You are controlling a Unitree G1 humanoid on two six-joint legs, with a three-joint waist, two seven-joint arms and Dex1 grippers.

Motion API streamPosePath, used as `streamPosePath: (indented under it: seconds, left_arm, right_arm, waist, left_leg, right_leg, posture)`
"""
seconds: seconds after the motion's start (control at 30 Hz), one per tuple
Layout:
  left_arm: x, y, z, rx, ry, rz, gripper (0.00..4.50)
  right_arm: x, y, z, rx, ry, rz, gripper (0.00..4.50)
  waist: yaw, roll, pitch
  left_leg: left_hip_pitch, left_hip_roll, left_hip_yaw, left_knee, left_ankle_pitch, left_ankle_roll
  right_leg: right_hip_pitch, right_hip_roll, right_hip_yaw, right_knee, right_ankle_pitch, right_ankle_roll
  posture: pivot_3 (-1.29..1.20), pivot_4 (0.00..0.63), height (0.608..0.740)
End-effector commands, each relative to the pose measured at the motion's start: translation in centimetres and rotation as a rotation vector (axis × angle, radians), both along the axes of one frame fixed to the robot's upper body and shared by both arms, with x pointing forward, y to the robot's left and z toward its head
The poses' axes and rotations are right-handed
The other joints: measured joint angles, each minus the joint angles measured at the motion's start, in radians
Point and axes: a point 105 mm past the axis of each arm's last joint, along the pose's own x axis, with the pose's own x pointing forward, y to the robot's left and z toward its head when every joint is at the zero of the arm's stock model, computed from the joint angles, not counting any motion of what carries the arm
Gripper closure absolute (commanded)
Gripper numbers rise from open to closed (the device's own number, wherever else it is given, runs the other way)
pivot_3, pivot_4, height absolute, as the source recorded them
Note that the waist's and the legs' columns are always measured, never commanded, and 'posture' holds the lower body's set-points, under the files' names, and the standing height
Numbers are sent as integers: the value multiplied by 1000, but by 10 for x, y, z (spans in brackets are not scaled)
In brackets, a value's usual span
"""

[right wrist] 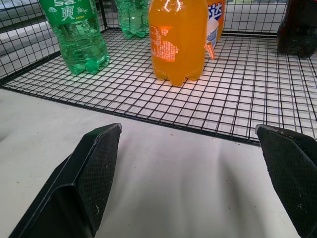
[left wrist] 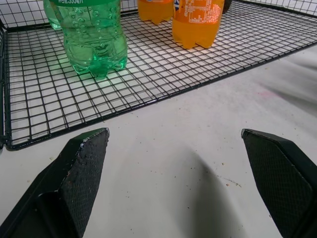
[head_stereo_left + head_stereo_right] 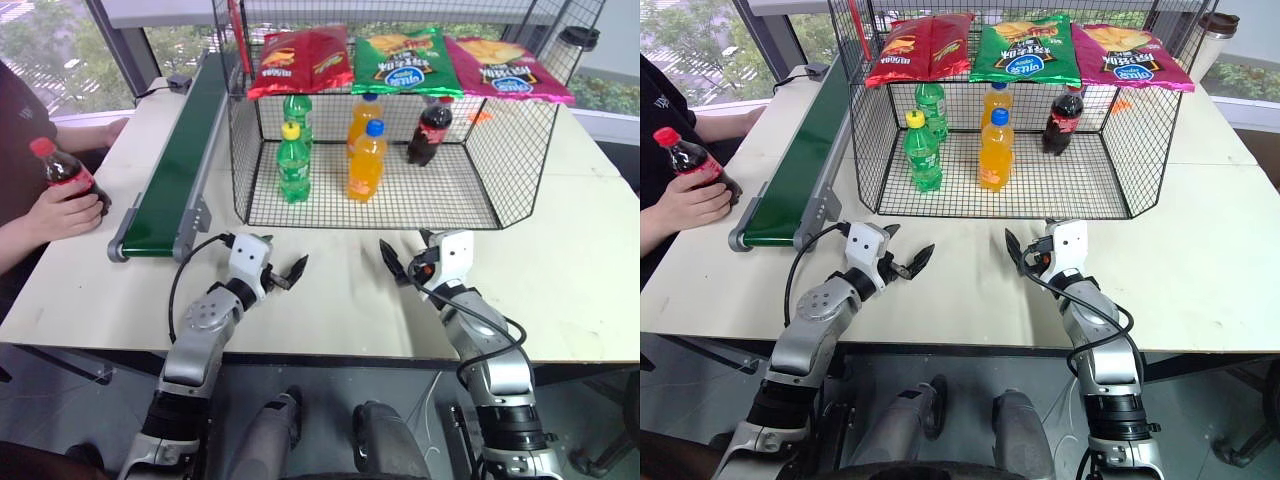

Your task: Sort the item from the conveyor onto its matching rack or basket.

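The item, a small cola bottle (image 3: 62, 172) with a red cap, is upright in a person's hand (image 3: 62, 212) at the table's left edge, just left of the conveyor's near end. The conveyor (image 3: 178, 150) is a dark-green belt running away along the left, and its belt is bare. The black wire basket (image 3: 455, 197) stands mid-table, with its open front facing me. My left gripper (image 3: 280, 257) and right gripper (image 3: 407, 251) hover side by side over the white table just before the basket. Both are open and hold nothing, as the left wrist view (image 2: 176, 133) and right wrist view (image 1: 188, 128) show.
Inside the basket stand two green bottles (image 3: 293, 162), two orange bottles (image 3: 367, 160) and another cola bottle (image 3: 430, 130). Red, green and pink crisp bags (image 3: 400, 60) lie on its top. A lidded cup (image 3: 578, 45) stands at the back right. Bare table lies right of the basket.
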Motion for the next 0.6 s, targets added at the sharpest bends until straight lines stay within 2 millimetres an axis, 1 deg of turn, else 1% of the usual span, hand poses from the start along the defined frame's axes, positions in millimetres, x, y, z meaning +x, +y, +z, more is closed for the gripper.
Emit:
streamPosePath:
  seconds: [0.03, 0.6]
  left_arm:
    - [-2, -4, 12, 0, -53, -20, 0]
    - [-2, -2, 11, 6, -52, -19, 0]
  right_arm:
    - [0, -1, 7, -5, -29, 0, 76]
    - [-1, -2, 5, -22, -24, 8, 76]
  waist:
    - [0, 0, 0]
    - [0, 0, 0]
  left_leg:
    - [0, 0, 0, 0, 0, 0]
    - [0, 0, 0, 0, 0, 0]
  right_leg:
    - [0, 0, 0, 0, 0, 0]
    - [0, 0, 0, 0, 0, 0]
  posture:
    - [0, 150, 738]
    - [0, 150, 738]
